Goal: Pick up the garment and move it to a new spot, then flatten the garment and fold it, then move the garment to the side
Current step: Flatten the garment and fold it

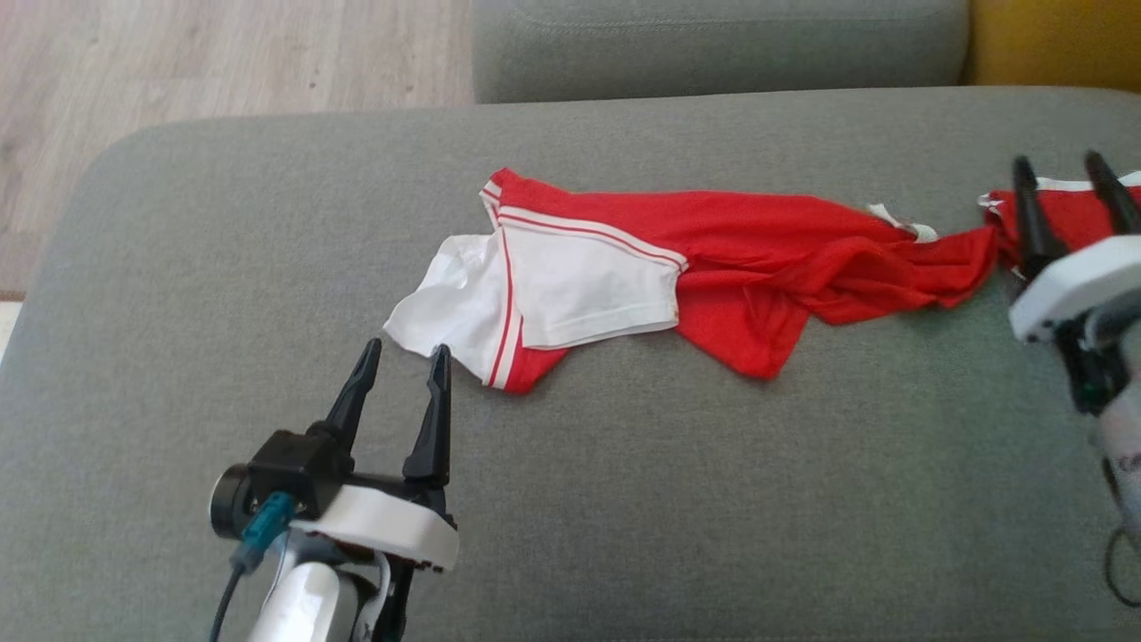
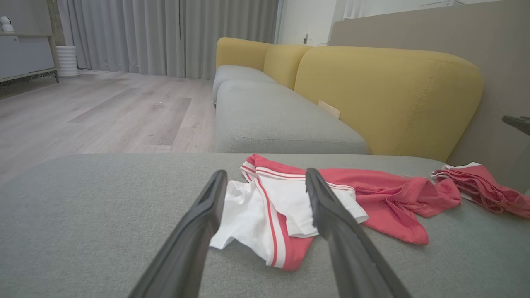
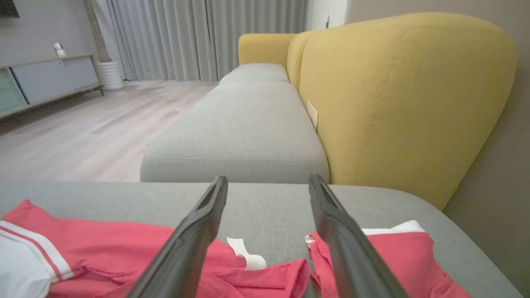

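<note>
From the head view you get the garment (image 1: 713,267) stretched across the grey seat cushion (image 1: 624,499): white sleeve at the left, a twisted red length running right to a bunched end near the cushion's right edge. The wrist views add the room beyond: a yellow backrest (image 2: 385,91), grey curtains (image 2: 165,37) and a wooden floor (image 2: 103,111). Your left gripper (image 1: 406,349) stands wide open just beside the white sleeve, holding nothing. Your right gripper (image 1: 1058,162) is also spread, over a separate red bundle, with nothing clamped. A white tag (image 3: 248,255) lies on the red cloth and a pale label (image 3: 312,114) on the backrest. Print on either is too small to read.
</note>
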You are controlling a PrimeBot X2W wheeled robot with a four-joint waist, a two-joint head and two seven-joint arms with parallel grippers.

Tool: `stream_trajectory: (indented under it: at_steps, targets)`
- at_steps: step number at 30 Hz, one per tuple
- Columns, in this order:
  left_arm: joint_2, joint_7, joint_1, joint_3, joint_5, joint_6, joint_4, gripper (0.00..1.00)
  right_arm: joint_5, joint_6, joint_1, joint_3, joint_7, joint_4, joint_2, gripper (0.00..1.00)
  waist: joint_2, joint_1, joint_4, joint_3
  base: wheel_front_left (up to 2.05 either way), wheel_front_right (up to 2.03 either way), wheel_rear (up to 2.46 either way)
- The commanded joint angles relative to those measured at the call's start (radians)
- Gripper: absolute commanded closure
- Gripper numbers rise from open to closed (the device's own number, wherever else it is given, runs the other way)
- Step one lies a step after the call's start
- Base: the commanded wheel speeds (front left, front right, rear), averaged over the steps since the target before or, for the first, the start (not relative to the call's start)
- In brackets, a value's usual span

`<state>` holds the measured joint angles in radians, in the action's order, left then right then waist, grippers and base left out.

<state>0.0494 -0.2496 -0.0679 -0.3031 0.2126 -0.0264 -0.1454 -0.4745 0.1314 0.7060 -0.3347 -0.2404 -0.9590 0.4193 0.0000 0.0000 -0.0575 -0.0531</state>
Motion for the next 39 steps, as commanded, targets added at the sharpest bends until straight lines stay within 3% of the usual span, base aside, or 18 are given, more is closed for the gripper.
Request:
stream_trajectory:
  at_steps: [1, 8, 16, 26, 39]
  targets:
    - [0.001, -0.012, -0.042, 0.043, -0.008, -0.001, 0.032, 0.00, 0.015, -0.001, 0.019, 0.008, -0.018, 0.062, -0.005, 0.00, 0.0000, 0.0000, 0.011, 0.010, 0.00, 0.00, 0.00]
    - [0.001, -0.012, -0.034, 0.060, -0.007, -0.007, 0.056, 0.00, 0.091, -0.001, -0.143, 0.122, -0.021, 0.415, -0.116, 0.00, 0.0000, 0.0000, 0.038, 0.022, 0.00, 0.00, 0.00]
    - [0.001, -0.012, -0.032, 0.061, -0.008, -0.008, 0.078, 0.00, 0.245, -0.001, -0.459, 0.201, -0.021, 0.806, -0.324, 0.00, 0.0000, 0.0000, 0.047, 0.028, 0.00, 0.00, 0.00]
    - [0.001, -0.012, -0.003, 0.068, -0.014, -0.003, 0.079, 0.00, 0.297, -0.001, -0.666, 0.210, -0.021, 0.930, -0.368, 0.00, 0.0000, 0.0000, 0.034, 0.043, 0.00, 0.00, 0.00]
    - [0.001, -0.012, 0.012, 0.071, -0.019, -0.006, 0.090, 0.00, 0.290, -0.001, -0.688, 0.207, -0.021, 0.948, -0.369, 0.00, 0.0000, 0.0000, 0.025, 0.048, 0.00, 0.00, 0.00]
